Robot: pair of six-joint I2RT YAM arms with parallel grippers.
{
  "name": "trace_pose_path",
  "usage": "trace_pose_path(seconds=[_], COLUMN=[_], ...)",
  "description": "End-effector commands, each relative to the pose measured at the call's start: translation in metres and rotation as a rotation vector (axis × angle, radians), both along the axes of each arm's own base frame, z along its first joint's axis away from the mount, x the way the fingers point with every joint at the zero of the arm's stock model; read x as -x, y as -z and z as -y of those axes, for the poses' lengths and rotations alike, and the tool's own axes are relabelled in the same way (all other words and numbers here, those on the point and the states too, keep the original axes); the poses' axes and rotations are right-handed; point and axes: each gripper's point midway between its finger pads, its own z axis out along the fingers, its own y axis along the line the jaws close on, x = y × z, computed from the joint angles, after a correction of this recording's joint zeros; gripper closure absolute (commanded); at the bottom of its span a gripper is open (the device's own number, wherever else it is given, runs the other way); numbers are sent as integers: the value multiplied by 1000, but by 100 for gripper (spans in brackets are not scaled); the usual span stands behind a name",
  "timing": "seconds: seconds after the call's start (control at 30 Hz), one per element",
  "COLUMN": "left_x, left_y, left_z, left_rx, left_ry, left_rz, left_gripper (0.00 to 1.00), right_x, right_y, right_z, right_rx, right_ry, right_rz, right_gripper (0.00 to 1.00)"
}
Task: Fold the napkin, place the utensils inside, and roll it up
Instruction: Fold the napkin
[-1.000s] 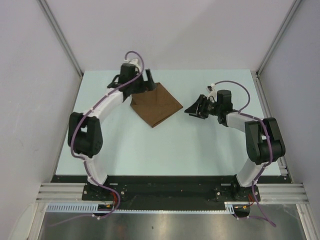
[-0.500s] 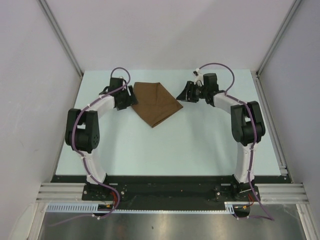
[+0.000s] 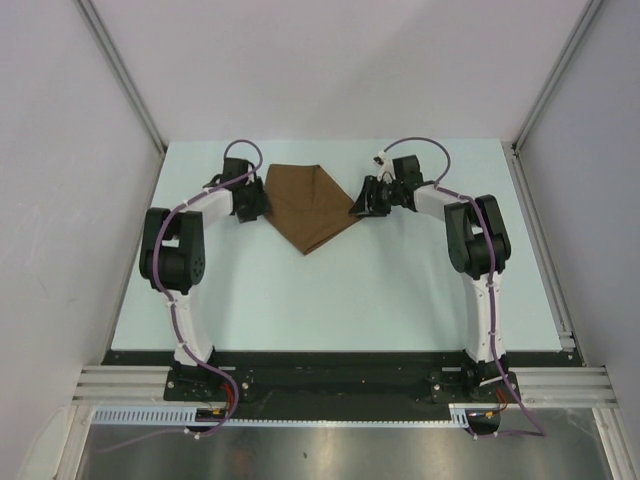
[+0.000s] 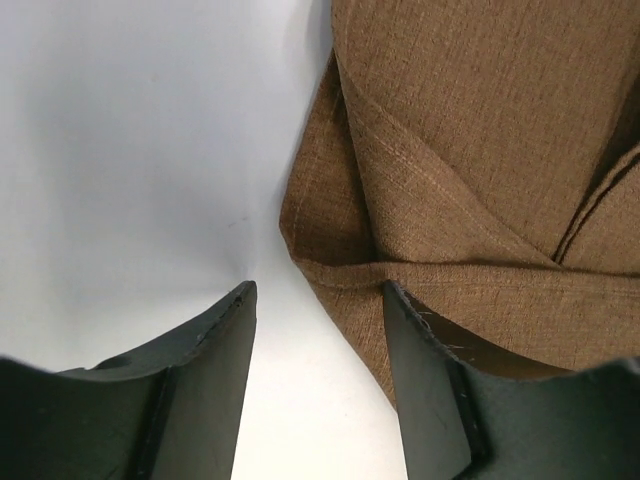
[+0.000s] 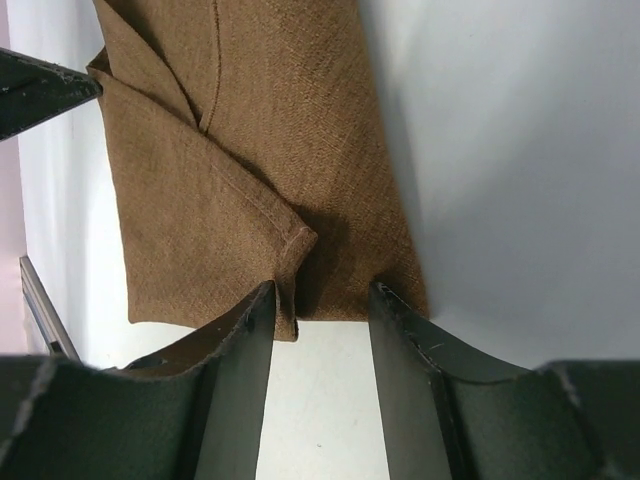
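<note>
Both arms have closed in on the napkin (image 3: 310, 205) — left gripper (image 4: 315, 292) and right gripper (image 5: 322, 290) straddle opposite corners, jaws apart, nothing pinched yet — another fold likely follows.

Napkin (image 4: 480, 150) runs off the top edge in both wrist views

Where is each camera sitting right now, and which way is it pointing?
Top external: fixed above and behind the bases, looking down on the table; both arms show, the left end effector and right end effector flanking the napkin.
Left wrist: rides the left arm, looking past its two fingers at the napkin's corner.
Right wrist: rides the right arm, looking past its own fingers at the opposite corner.
Shared: all three views show the brown napkin.
</note>
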Motion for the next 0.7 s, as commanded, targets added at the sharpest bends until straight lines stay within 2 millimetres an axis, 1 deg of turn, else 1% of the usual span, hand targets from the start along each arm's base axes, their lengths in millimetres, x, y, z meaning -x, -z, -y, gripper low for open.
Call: trace_pose_path(seconds=[0.0, 0.17, 0.33, 0.47, 0.57, 0.67], left_x=[-20, -21, -22, -24, -25, -25], left_y=[-14, -14, -9, -10, -11, -14], left_z=[-8, -9, -13, -10, -8, -8], left_rx=[-17, -18, -21, -3, 7, 7], left_ry=[-38, -44, -57, -52, -46, -45], left_rz=[62, 71, 62, 73, 78, 86], left_gripper=[43, 44, 46, 47, 48, 48], right_x=[-9, -12, -17, -23, -24, -23], right_y=[-19, -20, -18, -21, -20, -23], right_z=[-8, -11, -15, -17, -20, -23], right_rx=[-10, -16, -25, -38, -55, -78], right_ry=[-21, -23, -24, -19, -25, -34], right_rz=[59, 65, 65, 73, 63, 66], right_gripper=[53, 53, 53, 53, 55, 60])
